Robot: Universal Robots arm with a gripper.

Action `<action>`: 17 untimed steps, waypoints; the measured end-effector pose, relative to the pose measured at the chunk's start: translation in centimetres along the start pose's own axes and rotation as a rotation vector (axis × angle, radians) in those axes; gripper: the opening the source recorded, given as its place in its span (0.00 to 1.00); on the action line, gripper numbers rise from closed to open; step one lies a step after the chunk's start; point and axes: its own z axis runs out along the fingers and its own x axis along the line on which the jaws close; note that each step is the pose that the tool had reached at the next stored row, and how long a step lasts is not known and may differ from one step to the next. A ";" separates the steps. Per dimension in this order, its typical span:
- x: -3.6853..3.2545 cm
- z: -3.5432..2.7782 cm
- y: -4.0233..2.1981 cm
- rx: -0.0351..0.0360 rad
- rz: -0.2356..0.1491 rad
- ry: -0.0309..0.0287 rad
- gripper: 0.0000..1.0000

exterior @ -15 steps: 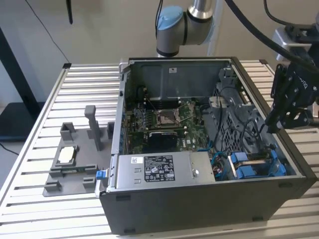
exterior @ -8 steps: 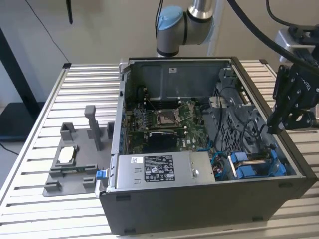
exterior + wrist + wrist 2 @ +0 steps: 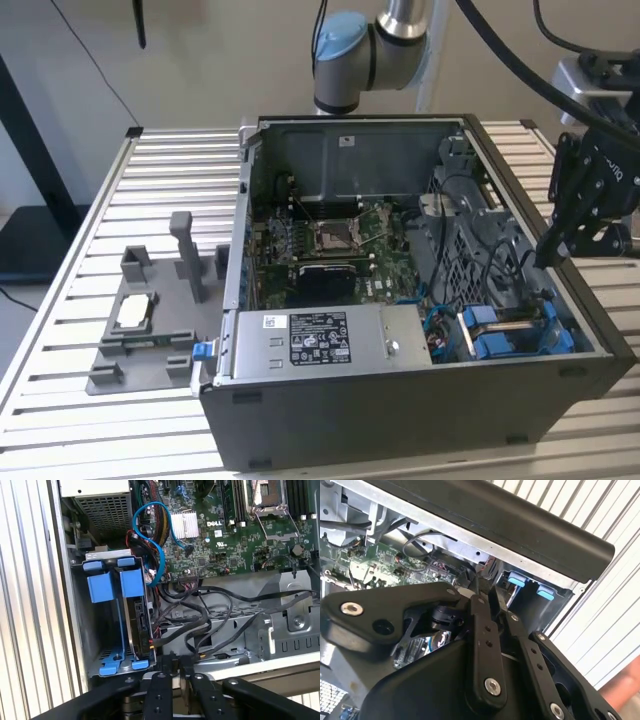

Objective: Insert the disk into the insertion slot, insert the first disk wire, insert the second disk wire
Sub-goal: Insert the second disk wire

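Inside, the disk (image 3: 141,626) stands on edge in the drive cage (image 3: 82,630), held in its blue carrier. The cage sits at the near corner of the computer case (image 3: 400,420), on the exterior view's right. The disk's long axis runs along the case's near wall, with the blue tabs pointing toward the power supply (image 3: 300,345). A blue cable (image 3: 150,535) loops just beside the cage, and black cables (image 3: 210,610) trail over the metal beyond it. The power supply carries a black label with small print. The gripper (image 3: 548,255) hangs over the case's wall on the exterior view's right; whether it is spread or closed cannot be told. The case rests on a slatted metal table (image 3: 170,150), beside a grey fixture (image 3: 140,330), before a pale wall (image 3: 200,60).
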 end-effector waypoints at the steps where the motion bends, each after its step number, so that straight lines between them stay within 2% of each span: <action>1: 0.00 0.00 0.00 0.0000 0.000 0.0000 0.17; 12: -0.01 -0.01 -0.01 0.0000 0.000 0.0000 0.16; 17: -0.36 -0.62 0.14 0.0001 0.000 0.0000 0.16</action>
